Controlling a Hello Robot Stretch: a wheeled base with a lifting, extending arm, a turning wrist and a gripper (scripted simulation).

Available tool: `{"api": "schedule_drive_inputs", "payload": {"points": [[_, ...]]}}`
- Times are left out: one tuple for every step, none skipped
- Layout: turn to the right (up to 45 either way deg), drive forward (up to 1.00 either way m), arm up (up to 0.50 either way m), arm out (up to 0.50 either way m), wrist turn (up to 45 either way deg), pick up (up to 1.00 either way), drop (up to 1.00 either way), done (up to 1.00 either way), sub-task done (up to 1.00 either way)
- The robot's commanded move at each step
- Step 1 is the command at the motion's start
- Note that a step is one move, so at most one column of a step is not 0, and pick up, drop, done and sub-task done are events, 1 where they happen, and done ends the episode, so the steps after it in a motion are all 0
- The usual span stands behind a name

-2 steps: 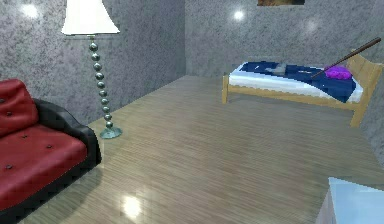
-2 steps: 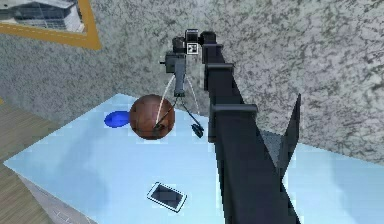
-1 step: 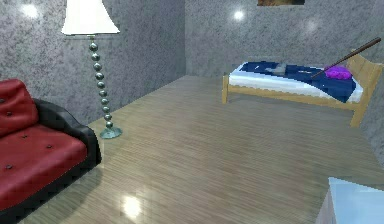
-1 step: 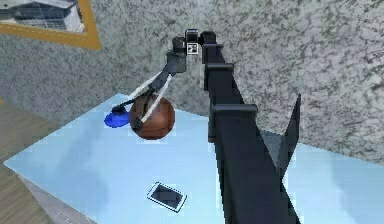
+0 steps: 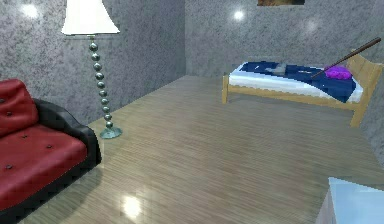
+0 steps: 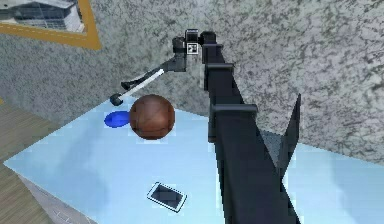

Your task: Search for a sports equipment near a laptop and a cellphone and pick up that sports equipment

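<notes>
Ball (image 6: 152,117), brown and round, sat on the pale blue table (image 6: 70,160) in the arm side view, with a small blue dish (image 6: 117,119) just beside it on the view's left. I saw a phone (image 6: 167,194) lying flat nearer the table's front edge, and a dark laptop (image 6: 290,135) with its screen raised, right of the arm (image 6: 240,130). The gripper (image 6: 125,90) pointed down-left near the ball's top; I could not tell whether it held anything. Ahead I saw a red sofa (image 5: 35,140), a floor lamp (image 5: 95,60) and a bed (image 5: 290,85) with a blue cover.
</notes>
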Motion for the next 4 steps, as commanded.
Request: {"api": "schedule_drive_inputs", "payload": {"points": [[0.0, 0.00, 0.00, 0.00, 39.0, 0.00, 0.00, 0.00, 0.00], [0.0, 0.00, -0.24, 0.00, 0.0, 0.00, 0.00, 0.00, 0.00], [0.0, 0.00, 0.00, 0.00, 0.0, 1.00, 0.00, 0.00, 0.00], [0.0, 0.00, 0.10, 0.00, 0.0, 0.00, 0.00, 0.00, 0.00]]}}
